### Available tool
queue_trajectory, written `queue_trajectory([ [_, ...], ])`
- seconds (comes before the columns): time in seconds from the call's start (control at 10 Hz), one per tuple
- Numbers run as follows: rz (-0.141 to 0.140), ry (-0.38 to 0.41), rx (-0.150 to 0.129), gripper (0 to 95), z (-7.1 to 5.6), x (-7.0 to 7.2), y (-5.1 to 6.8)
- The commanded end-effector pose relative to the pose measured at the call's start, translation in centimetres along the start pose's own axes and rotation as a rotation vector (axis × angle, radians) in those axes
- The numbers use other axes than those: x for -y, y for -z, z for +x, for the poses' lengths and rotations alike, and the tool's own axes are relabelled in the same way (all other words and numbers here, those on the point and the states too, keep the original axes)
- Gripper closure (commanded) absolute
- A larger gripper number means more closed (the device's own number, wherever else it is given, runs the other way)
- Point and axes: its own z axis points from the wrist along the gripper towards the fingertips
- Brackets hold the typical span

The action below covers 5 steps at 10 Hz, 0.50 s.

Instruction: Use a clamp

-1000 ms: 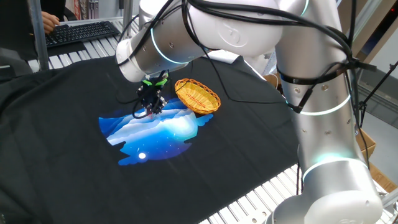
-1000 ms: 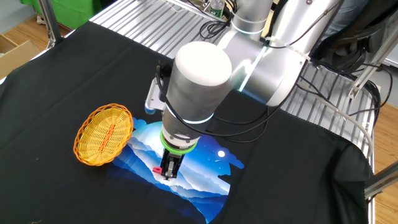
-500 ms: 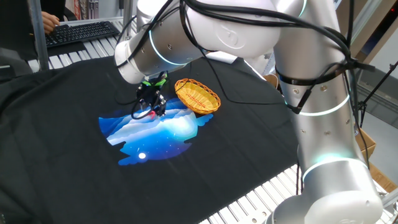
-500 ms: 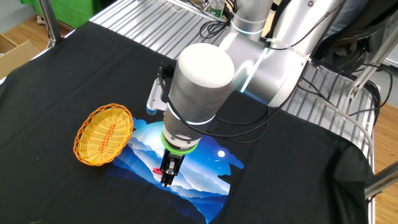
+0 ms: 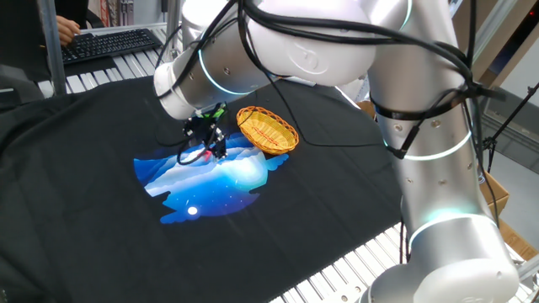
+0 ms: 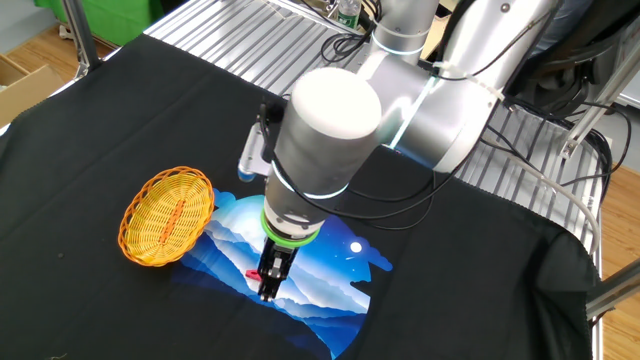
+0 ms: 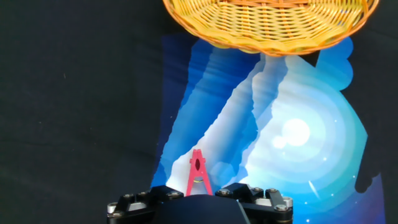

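A large silver-white robot arm reaches down over a worktop (image 6: 90,120) draped in black cloth. Its black two-finger end effector (image 6: 270,278) is open wide by a tiny red-pink plastic clamp (image 7: 198,173), near the handle end, not gripping it. In the hand view the clamp's narrow tip points forward, away from the fingers. Closing on the handles this way would let the fingers squeeze the clamp's mouth open, which seems to be the aim.

The clamp lies on a blue-and-white mountain picture printed on the cloth (image 5: 202,181). In one fixed view the clamp (image 5: 200,152) sits over the upper edge of the print.

A shallow woven yellow basket (image 6: 166,215) rests on the worktop just beside the print, close ahead of the clamp tip in the hand view, where its rim (image 7: 261,37) overlaps the print's far edge. The basket is the nearest obstacle.

On the other sides, bare black cloth spreads well clear, giving open room to move. Bare metal rollers (image 5: 337,269) show at the cloth's edge.
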Motion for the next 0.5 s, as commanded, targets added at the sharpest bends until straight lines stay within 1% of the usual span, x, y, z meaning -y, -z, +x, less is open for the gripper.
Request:
queue_trajectory([
  [0.1,-0.007,-0.016,0.003,19.0,-0.05,-0.08,-0.07],
  [0.3,-0.007,-0.020,-0.001,19.0,-0.13,-0.10,0.08],
  [0.5,-0.002,-0.012,-0.015,19.0,-0.43,-0.31,0.38],
])
